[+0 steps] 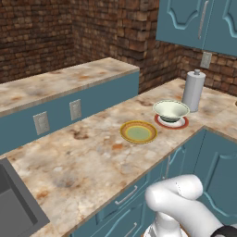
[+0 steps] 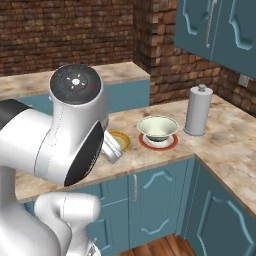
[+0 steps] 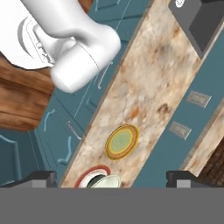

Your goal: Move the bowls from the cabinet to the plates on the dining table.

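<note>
Open jaws, yellow-green bowl [image 3: 106, 181] between them below, on red-rimmed plate [image 3: 85, 176]

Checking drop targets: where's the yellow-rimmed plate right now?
In the left base view, the yellow-rimmed plate lies bare on the dining table, just left of the red-rimmed plate carrying the pale bowl.

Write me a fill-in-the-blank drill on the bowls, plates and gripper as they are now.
1. The pale yellow-green bowl sits on the plate with the ____ rim.
2. The yellow-rimmed plate holds ____ bowl.
3. The tall grey canister stands ____ on the dining table.
4. The gripper jaws are ____.

Missing words: red; no; upright; open
</note>
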You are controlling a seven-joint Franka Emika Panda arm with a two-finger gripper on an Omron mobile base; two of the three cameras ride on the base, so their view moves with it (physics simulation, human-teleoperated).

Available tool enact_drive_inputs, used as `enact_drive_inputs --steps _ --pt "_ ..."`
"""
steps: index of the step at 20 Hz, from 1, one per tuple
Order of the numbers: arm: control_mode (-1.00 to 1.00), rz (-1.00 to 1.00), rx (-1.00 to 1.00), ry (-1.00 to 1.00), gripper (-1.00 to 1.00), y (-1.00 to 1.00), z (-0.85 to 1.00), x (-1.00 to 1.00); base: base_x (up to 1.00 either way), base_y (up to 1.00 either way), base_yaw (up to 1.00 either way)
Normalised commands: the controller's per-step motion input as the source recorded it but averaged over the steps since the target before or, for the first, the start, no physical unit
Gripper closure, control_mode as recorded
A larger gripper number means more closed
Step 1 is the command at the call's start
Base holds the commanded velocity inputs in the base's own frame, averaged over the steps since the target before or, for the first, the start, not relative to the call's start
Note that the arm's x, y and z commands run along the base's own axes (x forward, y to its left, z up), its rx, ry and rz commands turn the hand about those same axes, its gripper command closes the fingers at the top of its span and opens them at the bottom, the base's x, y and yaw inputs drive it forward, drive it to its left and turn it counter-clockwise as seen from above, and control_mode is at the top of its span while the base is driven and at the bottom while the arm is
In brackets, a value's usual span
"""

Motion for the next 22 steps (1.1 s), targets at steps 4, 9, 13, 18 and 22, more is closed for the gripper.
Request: enact_drive_inputs --steps 4,9,13,18,22 --pt "-1.00 0.09 -0.07 0.00 -1.00 0.37 0.04 -0.19 0.00 0.00 0.00" --pt "-1.00 0.04 -0.01 0.00 -1.00 0.12 0.00 -0.01 0.00 0.00 0.00" --pt "-1.00 0.09 -0.02 0.00 -1.00 0.17 0.00 -0.12 0.00 0.00 0.00" --pt "-1.00 0.08 -0.03 0.00 -1.00 0.22 0.00 -0.12 0.00 0.00 0.00" --pt "1.00 0.00 0.00 0.00 -1.00 0.00 0.00 0.00 0.00 0.00 0.00"
